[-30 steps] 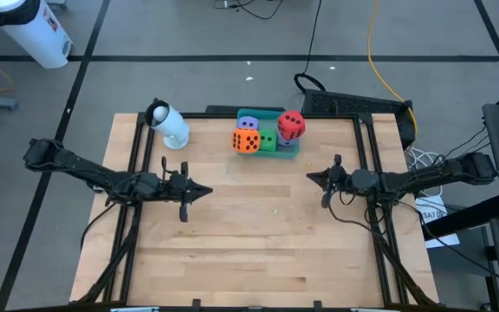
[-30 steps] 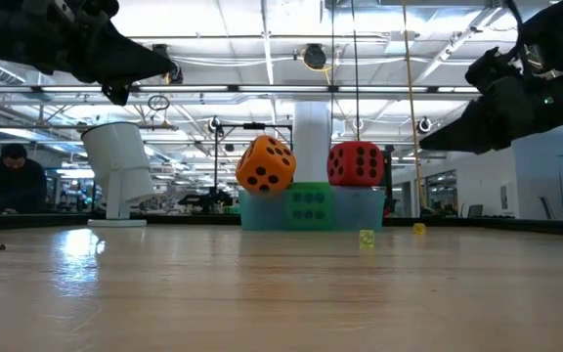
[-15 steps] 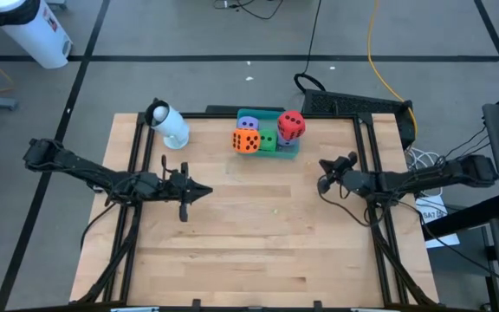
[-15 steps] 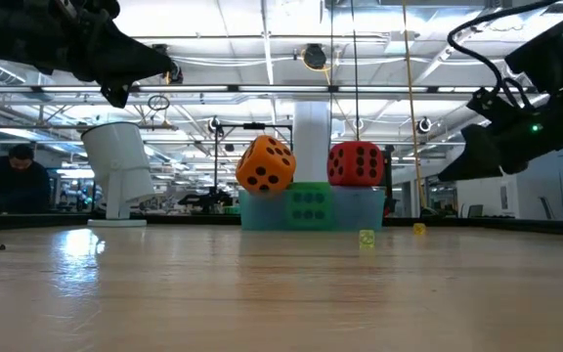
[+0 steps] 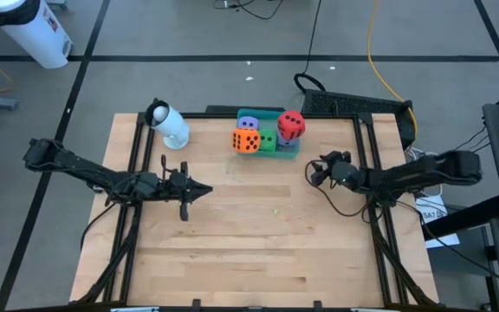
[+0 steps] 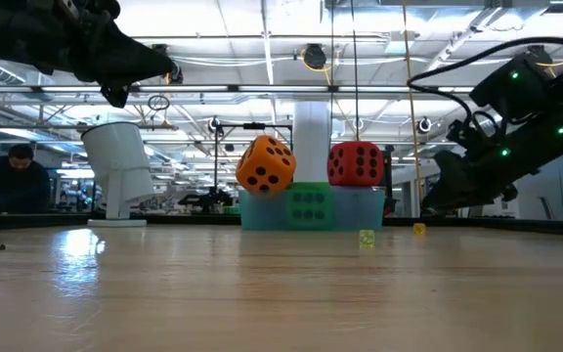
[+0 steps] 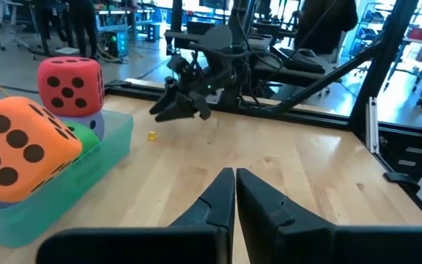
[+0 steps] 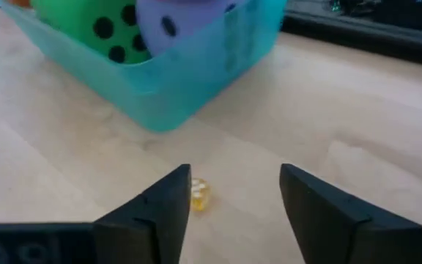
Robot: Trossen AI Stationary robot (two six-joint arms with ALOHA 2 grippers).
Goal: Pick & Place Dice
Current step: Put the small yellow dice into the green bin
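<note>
Since the earlier frame the right tool (image 5: 313, 172) has swung in toward the teal tray (image 5: 286, 150) and dropped lower, and its fingers (image 8: 163, 205) now stand apart with nothing between them; a small yellow die (image 8: 199, 195) lies on the worktop (image 5: 258, 234) just beside one fingertip, near the tray's corner; the left tool (image 5: 204, 191) has not shifted, hanging well to the left of the tray with its fingers (image 7: 218, 198) pressed together on nothing; all the large dice sit at the tray: the orange die (image 5: 246, 141) tilted at its left front, the green die (image 5: 268, 140) beside it, the red die (image 5: 291, 126) raised at the right end, one light purple die (image 5: 249, 122) behind the orange one and another light purple die (image 8: 178, 18) beside the green one; a white cylinder (image 5: 170, 124) lies left of the tray; a second small yellowish die (image 6: 367, 238) rests on the worktop in front of the tray; a person (image 6: 8, 181) sits in the room beyond.
</note>
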